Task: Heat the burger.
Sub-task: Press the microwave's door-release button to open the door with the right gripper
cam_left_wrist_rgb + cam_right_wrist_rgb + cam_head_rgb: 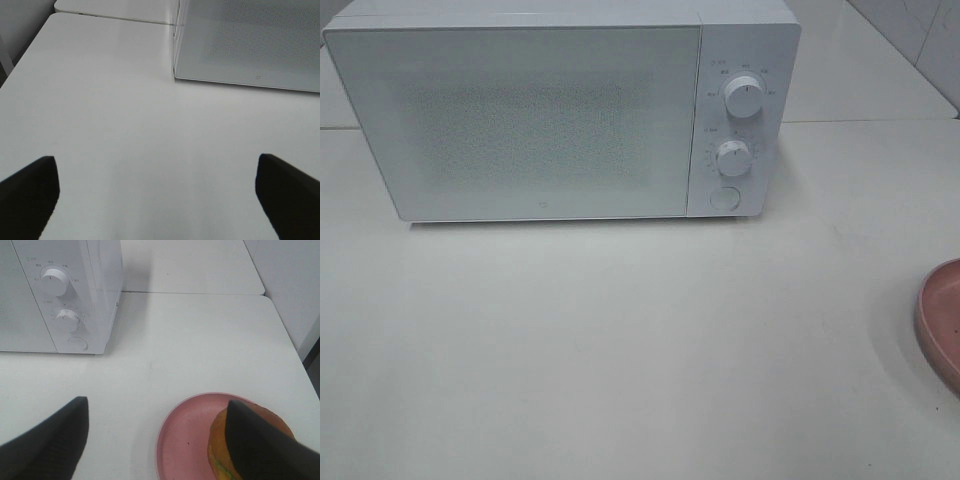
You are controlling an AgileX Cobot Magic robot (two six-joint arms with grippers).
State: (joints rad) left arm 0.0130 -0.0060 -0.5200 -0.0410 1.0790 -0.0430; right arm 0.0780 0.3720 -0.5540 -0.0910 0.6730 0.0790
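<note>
From the high camera, neither pincer is in frame. One white microwave [520, 110] stands on the white table [620, 350] with its door closed. Its panel carries two dials, upper [744, 97] and lower [732, 157], with one round button [724, 197] beneath. The markings ringing the dials are too small to read, and so is a tiny mark low on the door. One pink plate [942, 320] pokes in at the right edge; the burger does not show here.

In the left wrist view, the left gripper [155, 165] is spread wide. Its two dark fingers [30, 190] stand well apart over bare table, holding and touching nothing. A front corner of the microwave lies ahead.

In the right wrist view, the right gripper [157, 405] is also spread, with nothing between its jaws. One finger [260, 440] overlaps the burger [216, 440], which sits on the pink plate near the table's right side; whether they touch cannot be told. A golden bun and a little green lettuce show. The two dials and the button appear again, their lettering unreadable.
</note>
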